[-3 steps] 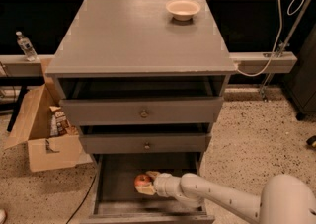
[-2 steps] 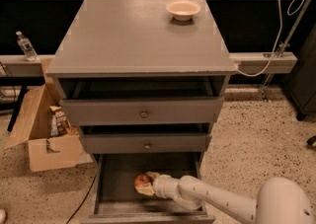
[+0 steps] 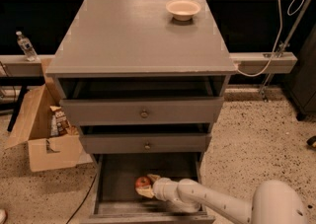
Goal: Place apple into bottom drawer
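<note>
The apple [image 3: 142, 182], small and red, is inside the open bottom drawer [image 3: 114, 178], low over its floor at mid-depth. My gripper [image 3: 148, 185] reaches into the drawer from the right on the white arm [image 3: 207, 201]. Its fingers [image 3: 146, 193] sit on either side of the apple and are opening. The underside of the apple is hidden by the gripper, so I cannot tell whether it touches the drawer floor.
The two upper drawers [image 3: 143, 113] are each pulled out a little and overhang the bottom drawer. A cream bowl [image 3: 183, 9] sits on the cabinet top. An open cardboard box [image 3: 47, 134] stands on the floor to the left. A water bottle [image 3: 24, 45] stands on the left ledge.
The gripper and the apple stay at almost the same spot in the bottom drawer. The arm has shifted only slightly.
</note>
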Robot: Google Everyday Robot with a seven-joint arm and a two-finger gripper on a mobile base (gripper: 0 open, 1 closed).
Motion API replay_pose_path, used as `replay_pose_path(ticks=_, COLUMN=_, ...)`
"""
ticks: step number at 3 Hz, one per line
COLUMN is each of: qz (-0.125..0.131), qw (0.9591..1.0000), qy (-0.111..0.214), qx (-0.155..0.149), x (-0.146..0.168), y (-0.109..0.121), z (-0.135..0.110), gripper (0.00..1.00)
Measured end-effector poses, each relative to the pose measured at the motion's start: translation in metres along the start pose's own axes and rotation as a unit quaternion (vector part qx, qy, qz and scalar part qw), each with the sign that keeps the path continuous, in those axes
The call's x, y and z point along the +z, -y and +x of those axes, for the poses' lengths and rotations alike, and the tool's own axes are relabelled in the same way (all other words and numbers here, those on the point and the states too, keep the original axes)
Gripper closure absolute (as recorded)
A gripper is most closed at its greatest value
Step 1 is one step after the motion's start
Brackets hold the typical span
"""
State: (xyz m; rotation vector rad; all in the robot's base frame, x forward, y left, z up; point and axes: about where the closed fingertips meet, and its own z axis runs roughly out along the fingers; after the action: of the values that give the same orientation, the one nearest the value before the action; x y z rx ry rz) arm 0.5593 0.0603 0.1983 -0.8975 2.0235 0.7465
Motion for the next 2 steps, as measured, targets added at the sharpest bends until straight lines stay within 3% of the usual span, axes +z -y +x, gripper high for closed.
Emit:
replay_pose_path(ticks=1, qz=-0.001, qw=1.0000, qy=0.002, qx=0.002, x=-0.005, y=0.001, z=0.000, gripper=0.00)
replay_pose_path(ticks=2, qz=-0.006, qw=0.9998, qy=0.014, qx=0.013, x=-0.044, y=0.011, z=0.000, gripper=0.00)
